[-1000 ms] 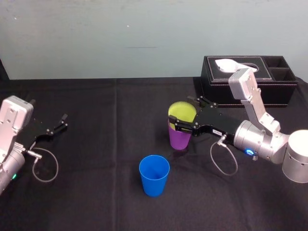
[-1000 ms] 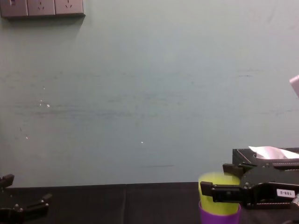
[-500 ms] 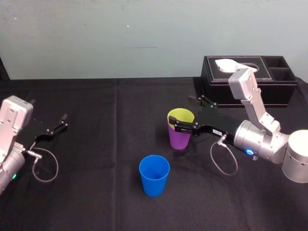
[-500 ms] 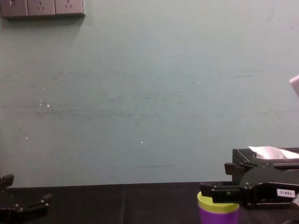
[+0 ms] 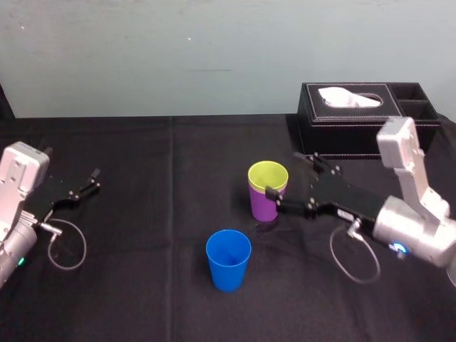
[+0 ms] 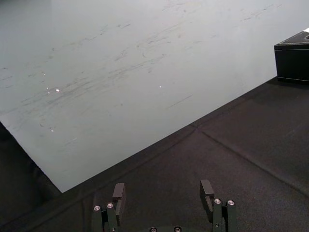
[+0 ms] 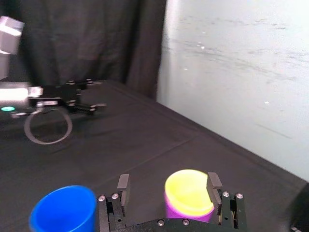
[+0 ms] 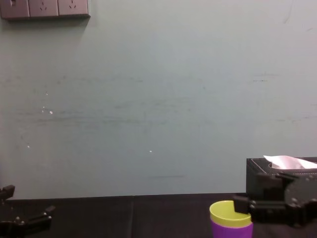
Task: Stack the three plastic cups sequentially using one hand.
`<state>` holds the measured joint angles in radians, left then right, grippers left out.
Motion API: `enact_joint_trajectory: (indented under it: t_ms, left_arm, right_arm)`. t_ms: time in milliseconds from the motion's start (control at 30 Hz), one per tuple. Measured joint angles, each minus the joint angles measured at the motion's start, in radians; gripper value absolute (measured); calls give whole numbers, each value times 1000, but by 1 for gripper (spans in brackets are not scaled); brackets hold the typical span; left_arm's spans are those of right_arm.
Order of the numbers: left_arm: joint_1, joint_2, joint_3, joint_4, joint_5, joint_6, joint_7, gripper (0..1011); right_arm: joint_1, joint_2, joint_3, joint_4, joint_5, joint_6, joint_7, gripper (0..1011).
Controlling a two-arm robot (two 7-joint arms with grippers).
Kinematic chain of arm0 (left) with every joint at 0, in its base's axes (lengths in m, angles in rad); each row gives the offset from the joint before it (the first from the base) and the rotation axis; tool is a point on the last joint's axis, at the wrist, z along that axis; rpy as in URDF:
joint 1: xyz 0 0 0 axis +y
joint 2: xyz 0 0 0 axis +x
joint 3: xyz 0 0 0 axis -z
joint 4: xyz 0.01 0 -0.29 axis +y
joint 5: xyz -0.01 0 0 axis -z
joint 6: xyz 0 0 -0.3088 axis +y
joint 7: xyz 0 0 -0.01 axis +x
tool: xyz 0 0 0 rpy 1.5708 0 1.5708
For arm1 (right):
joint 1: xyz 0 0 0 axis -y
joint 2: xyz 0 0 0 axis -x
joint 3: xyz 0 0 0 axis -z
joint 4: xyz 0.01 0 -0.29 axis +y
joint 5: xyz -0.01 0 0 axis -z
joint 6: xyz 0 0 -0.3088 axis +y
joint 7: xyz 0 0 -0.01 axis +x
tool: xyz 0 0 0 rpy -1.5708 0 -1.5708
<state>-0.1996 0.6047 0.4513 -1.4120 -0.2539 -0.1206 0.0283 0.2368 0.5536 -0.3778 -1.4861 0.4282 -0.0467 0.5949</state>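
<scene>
Head view looks down on the black-draped table (image 5: pixel 157 149); chest view, low, faces the wall (image 8: pixel 148 99); both share the yellow-green plastic cup (image 5: pixel 268 174).

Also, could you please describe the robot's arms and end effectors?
The left arm and right arm are silver, with rounded joints. The left end effector and right end effector are black with silver screws; a grey cable loops at each wrist.
</scene>
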Motion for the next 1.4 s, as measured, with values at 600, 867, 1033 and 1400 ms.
enact_joint_trajectory:
  t_ms: [600,867,1033,1400]
  left_arm:
    - [0,0,0,0,0,0,0,1010]
    - [0,0,0,0,0,0,0,1010]
    - [0,0,0,0,0,0,0,1010]
    - [0,0,0,0,0,0,0,1010]
  right_arm:
    - [-147,100,-25,-66,55,-76,101,1004]
    - [-151,109,-66,-58,31,-105,130,1004]
    - [-138,96,-84,-36,14,-106,129,1004]
    - [-107,72,-119,1,-5,-101,132,1004]
